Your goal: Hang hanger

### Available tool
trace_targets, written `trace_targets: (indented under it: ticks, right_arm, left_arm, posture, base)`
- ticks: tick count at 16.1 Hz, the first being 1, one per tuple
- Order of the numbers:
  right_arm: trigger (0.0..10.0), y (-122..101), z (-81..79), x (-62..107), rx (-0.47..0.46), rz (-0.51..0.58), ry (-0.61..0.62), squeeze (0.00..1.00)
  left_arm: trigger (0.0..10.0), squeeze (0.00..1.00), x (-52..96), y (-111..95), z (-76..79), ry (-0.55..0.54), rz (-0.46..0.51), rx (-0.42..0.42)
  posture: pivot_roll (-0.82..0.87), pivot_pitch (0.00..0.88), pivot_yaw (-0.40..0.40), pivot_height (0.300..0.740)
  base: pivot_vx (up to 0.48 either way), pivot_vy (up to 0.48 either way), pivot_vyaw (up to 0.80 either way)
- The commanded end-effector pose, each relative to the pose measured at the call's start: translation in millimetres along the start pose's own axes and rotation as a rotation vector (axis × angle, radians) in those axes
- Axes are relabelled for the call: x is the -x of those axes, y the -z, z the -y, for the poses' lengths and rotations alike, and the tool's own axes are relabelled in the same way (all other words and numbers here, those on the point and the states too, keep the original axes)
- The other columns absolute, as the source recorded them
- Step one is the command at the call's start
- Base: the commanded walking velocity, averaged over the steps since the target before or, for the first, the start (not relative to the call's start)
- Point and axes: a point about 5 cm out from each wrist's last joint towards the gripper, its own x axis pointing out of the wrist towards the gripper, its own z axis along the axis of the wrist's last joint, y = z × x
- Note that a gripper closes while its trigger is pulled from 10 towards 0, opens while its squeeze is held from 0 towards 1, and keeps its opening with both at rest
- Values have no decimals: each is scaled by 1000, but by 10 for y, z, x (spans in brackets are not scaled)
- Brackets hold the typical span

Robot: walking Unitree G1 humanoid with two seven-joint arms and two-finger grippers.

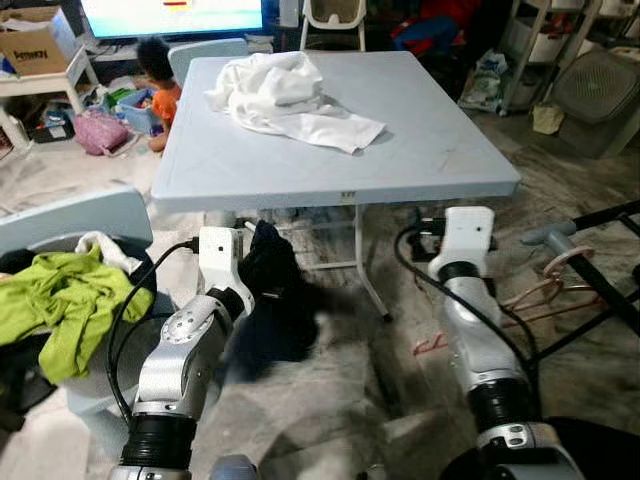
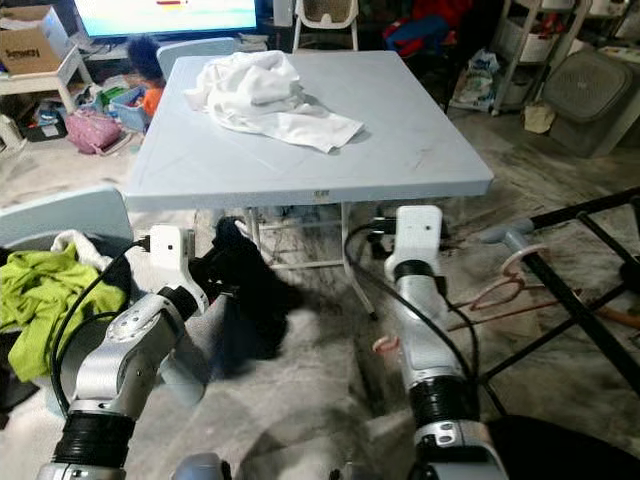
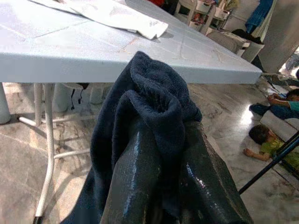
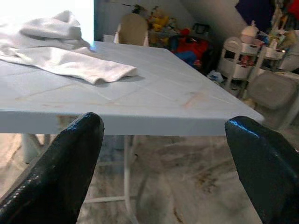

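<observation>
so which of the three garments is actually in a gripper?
The dark navy garment, pinched in the left gripper below the table edge. The white one lies on the table; the green one is heaped at the robot's left.

Head stereo pair: high vantage, facing forward and down over both arms onto the pale blue worktop (image 1: 420, 150). Left wrist camera: slightly above worktop height, looking along the left gripper (image 3: 161, 154), very close to a dark cloth (image 3: 154, 93). Right wrist camera: low, facing the same worktop edge. All views share the white cloth (image 4: 65, 56).
</observation>
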Motion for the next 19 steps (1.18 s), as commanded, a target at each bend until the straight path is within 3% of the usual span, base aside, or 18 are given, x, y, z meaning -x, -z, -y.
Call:
trace_targets:
  ticks: [1, 3, 12, 19]
  right_arm:
    - [10000, -46, -19, -38, 1, 16, -10, 0]
    - [10000, -38, -19, -42, -2, 8, -10, 0]
    - [10000, -41, -20, -55, -1, 10, -9, 0]
    - [10000, -40, -28, -58, -4, 11, -7, 0]
  left_arm:
    - [10000, 0, -7, -69, -13, 4, 16, -17]
    - [10000, 0, -4, -76, -24, 4, 19, -17]
    - [10000, 0, 9, -99, -85, -11, 22, -47]
    - [10000, 0, 11, -115, -92, -12, 33, -62]
  posture:
    - [30, 0, -27, 740]
    - [35, 0, -29, 740]
    - [33, 0, -31, 740]
    - [35, 0, -30, 740]
  base:
    - [0, 0, 0]
    - [0, 129, 0]
    - [0, 475, -800]
    - [0, 0, -800]
